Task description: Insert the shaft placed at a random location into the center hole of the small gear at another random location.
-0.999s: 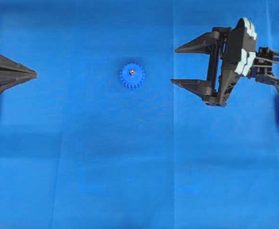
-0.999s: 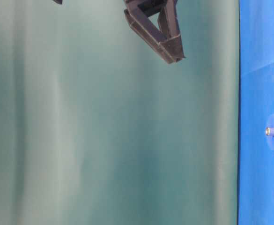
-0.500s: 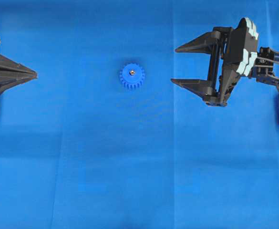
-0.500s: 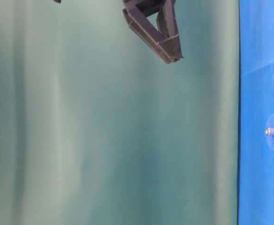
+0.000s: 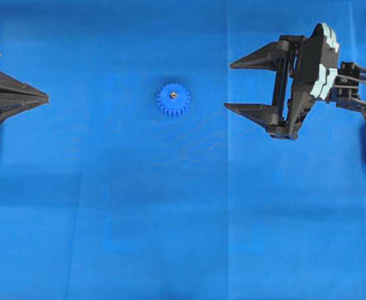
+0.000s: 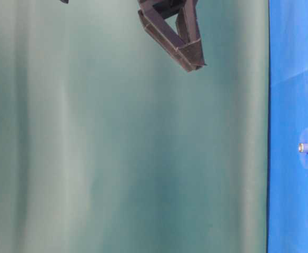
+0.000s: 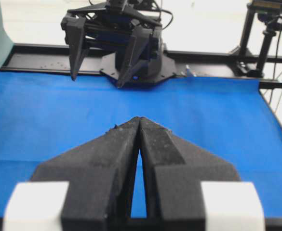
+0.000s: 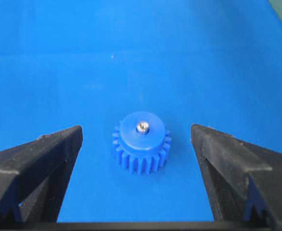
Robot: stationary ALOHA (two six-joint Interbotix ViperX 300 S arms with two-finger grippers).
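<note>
Nothing has moved since a second ago, folks: both arms hold exactly the same pose and the small gear [image 5: 173,100] hasn't budged. The right tool [image 5: 229,85] hangs spread wide with nothing between its jaws, well off to the right of the gear in the overhead view and lifted above the blue surface [image 5: 170,219]. The left tool [image 5: 45,97] sits at the far left edge, pinched closed to a point and empty; its wrist view shows the two fingers [image 7: 116,154] pressed together.

And look at the gear! It lies flat near the upper middle of the surface, and the shaft [image 8: 142,126] is already standing in the center hole [image 5: 173,95], its shiny round end poking just above the raised hub. The table-level view agrees: a small silvery stub juts from the hub there too.

So by my read the insertion looks done, and this is the wind-down, the right arm backed off after letting go. What's left asks for very little: keep both tools apart from the gear so nothing nudges the pin, and perhaps retreat further. How deep the shaft is seated, I can't tell.
</note>
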